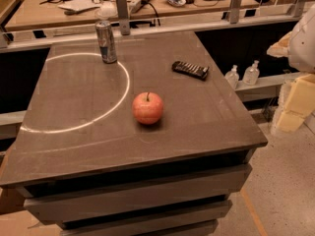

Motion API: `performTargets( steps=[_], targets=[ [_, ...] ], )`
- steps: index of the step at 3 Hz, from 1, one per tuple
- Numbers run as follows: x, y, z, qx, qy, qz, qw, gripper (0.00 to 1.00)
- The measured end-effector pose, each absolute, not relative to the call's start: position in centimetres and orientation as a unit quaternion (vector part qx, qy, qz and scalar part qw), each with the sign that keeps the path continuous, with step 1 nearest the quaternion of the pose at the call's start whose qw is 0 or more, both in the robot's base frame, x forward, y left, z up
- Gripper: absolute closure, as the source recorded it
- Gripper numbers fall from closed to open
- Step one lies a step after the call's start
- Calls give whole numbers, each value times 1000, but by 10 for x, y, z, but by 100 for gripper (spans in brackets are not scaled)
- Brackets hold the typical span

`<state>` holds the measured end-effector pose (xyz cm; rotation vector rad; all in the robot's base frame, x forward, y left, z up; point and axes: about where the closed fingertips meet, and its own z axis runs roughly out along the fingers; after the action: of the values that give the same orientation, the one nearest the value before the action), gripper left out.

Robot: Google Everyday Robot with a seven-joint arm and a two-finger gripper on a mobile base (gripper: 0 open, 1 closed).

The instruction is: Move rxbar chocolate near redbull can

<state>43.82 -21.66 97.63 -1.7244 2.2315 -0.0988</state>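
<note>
The rxbar chocolate (190, 70) is a flat dark bar with pale markings, lying on the right half of the dark table top (74, 107). The redbull can (106, 41) stands upright at the back left, on the rim of a bright ring of light. The bar lies well to the right of the can, with bare table between them. My gripper is in view in the camera view. A white rounded shape (302, 41) shows at the right edge; it is my gripper.
A red apple (147, 108) sits near the table's middle, in front of the can and bar. Two small clear bottles (242, 75) stand on a ledge right of the table. My gripper's yellow fingers are at the far right. A cluttered desk (147, 4) runs behind.
</note>
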Motion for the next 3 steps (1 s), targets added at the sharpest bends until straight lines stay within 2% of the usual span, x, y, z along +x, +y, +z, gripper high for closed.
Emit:
performTargets(
  steps=[2, 3],
  targets=[
    [443, -214, 974, -601, 781, -25, 170, 0],
    [461, -209, 964, -588, 783, 3, 204, 0]
  ],
)
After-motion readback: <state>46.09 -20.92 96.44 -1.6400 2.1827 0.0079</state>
